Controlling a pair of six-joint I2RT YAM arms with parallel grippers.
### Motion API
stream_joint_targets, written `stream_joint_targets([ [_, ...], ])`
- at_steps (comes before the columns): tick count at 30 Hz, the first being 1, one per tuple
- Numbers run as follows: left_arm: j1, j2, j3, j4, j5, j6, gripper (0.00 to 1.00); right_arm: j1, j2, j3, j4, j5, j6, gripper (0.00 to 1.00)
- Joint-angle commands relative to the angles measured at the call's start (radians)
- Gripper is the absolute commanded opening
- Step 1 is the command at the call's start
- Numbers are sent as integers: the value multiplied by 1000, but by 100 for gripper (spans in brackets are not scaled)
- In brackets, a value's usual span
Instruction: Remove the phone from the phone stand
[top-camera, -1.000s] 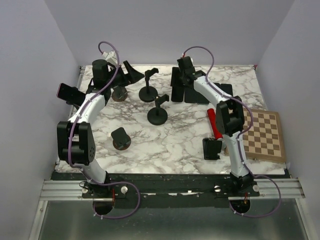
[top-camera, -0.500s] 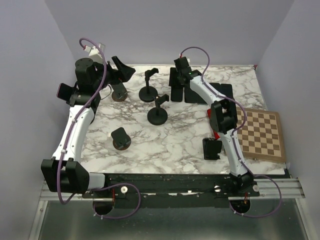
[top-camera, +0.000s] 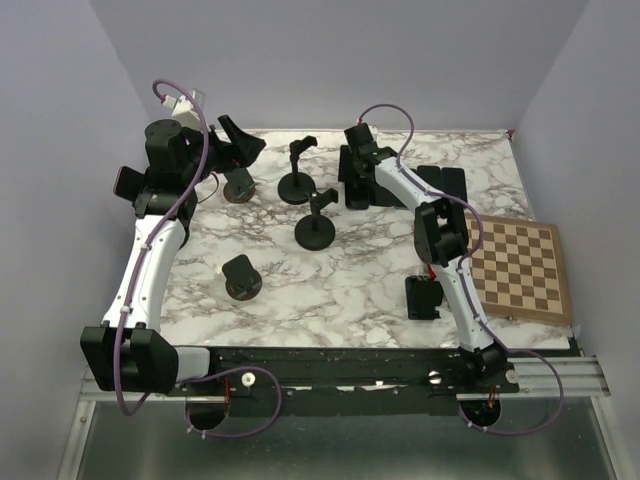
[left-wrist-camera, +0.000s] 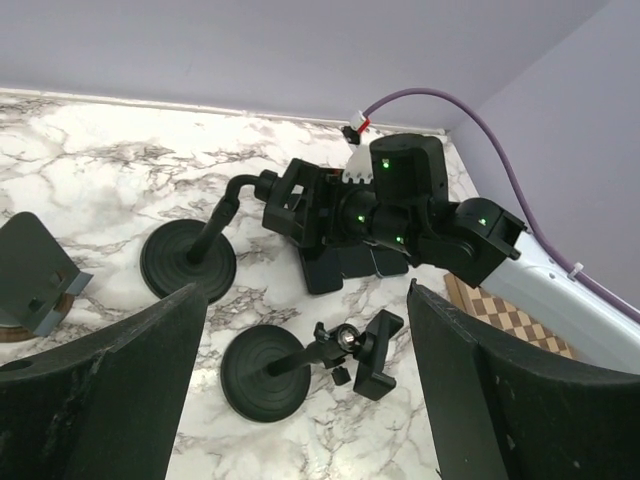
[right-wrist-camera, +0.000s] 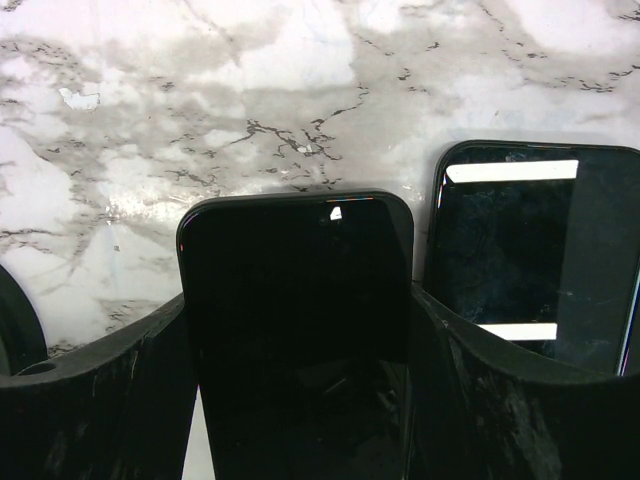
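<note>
Close to the arm bases, a small black phone stand sits on the marble table, with a chessboard at the right edge. Farther in, two gooseneck stands rise mid-table. Beyond them on the left, the left fingers hang raised and spread wide, gripping nothing. At the far side, the right fingers press against both long edges of the black phone, holding it clear of every stand, just beside a second phone lying flat. Whether the held phone touches the table cannot be told.
</note>
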Motion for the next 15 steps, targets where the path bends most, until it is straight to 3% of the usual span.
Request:
stream_joint_targets([
  [1,28,-16,-15,10,0,-14,89,-1,67,25,-26,28,23,46],
  [9,36,-19,-28,21,-11,-5,88,-1,110,70,-13,48,30,52],
  [15,42,-5,-27,15,-19,-1,88,-1,116,77,-26,36,34,68],
])
